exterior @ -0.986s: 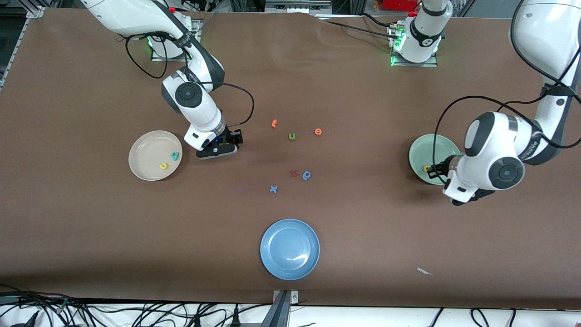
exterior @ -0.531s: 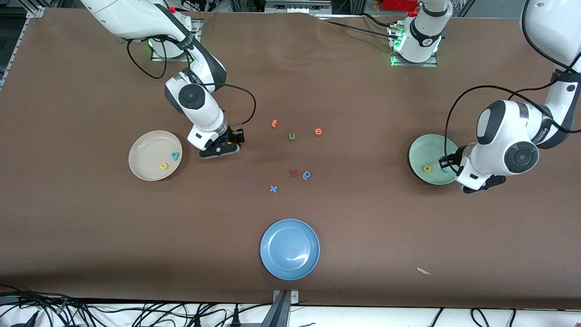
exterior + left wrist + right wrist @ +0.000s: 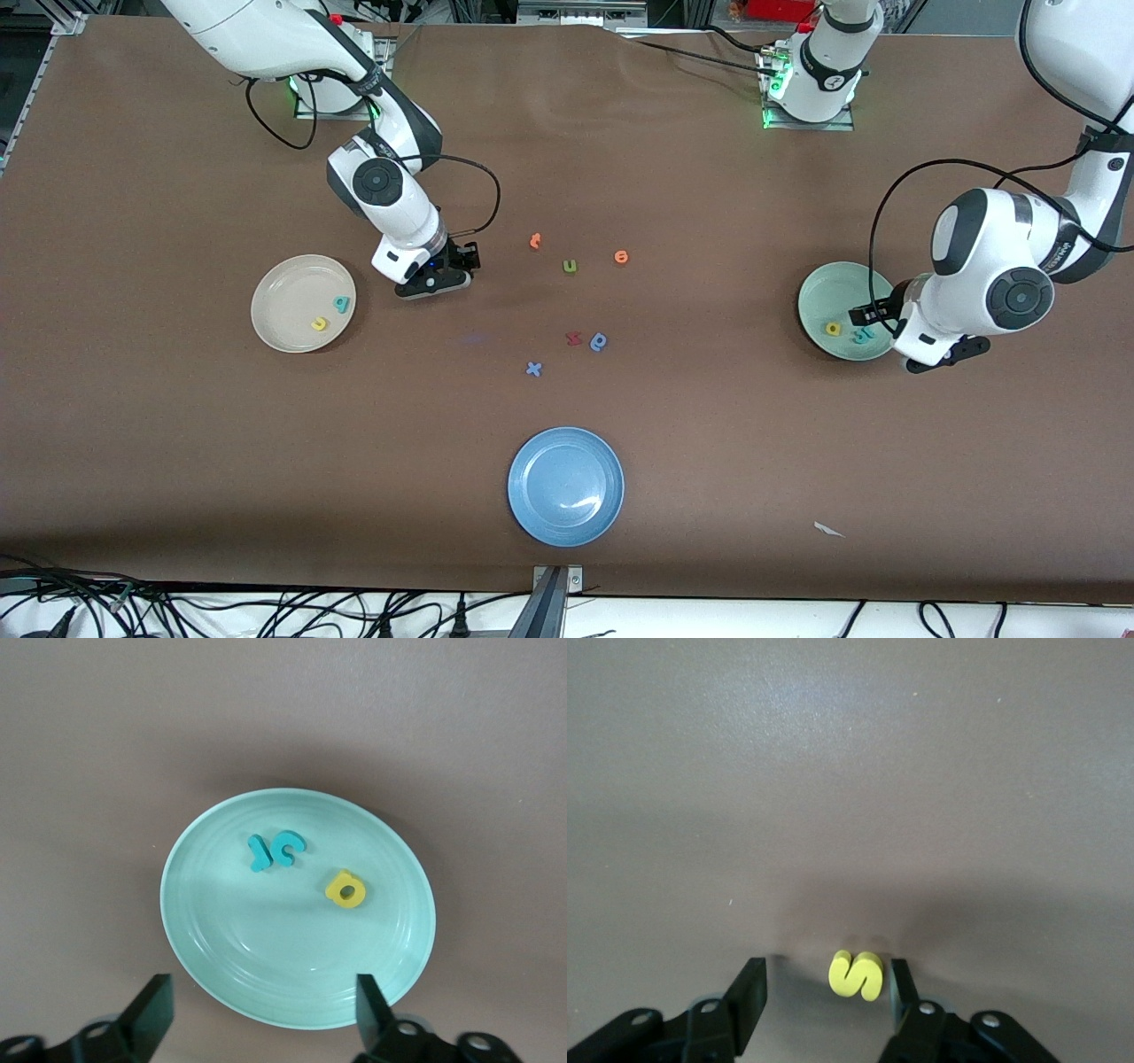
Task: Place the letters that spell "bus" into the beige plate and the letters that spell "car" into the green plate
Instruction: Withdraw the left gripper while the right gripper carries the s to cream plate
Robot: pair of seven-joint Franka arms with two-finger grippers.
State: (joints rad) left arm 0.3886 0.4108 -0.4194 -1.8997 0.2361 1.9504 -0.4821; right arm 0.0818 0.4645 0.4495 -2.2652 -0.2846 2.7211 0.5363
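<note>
The green plate (image 3: pixel 819 297) holds a yellow a (image 3: pixel 345 889) and the teal c (image 3: pixel 289 847) with the r (image 3: pixel 258 853) touching it. My left gripper (image 3: pixel 261 1019) hangs open over the plate's rim (image 3: pixel 195 939), holding nothing. The beige plate (image 3: pixel 283 297) holds a teal b (image 3: pixel 341 304) and a yellow u (image 3: pixel 319 324). Beside that plate, my right gripper (image 3: pixel 826 988) is low over the table and open. A yellow s (image 3: pixel 857 974) lies on the cloth between its fingers, close against one finger (image 3: pixel 902 985). The front view hides the s under the right gripper (image 3: pixel 456 266).
Loose letters lie mid-table: two orange ones (image 3: pixel 535 240) (image 3: pixel 621 257), a green u (image 3: pixel 570 266), a red one (image 3: pixel 573 338), a dark blue rounded one (image 3: pixel 600 341) and a blue x (image 3: pixel 533 369). A blue plate (image 3: pixel 566 486) sits near the front edge, with a white scrap (image 3: pixel 828 529) toward the left arm's end.
My left gripper has opened over the green plate and a teal letter now lies beside the yellow a. My right gripper has shifted slightly toward the loose letters, its fingers narrowing.
</note>
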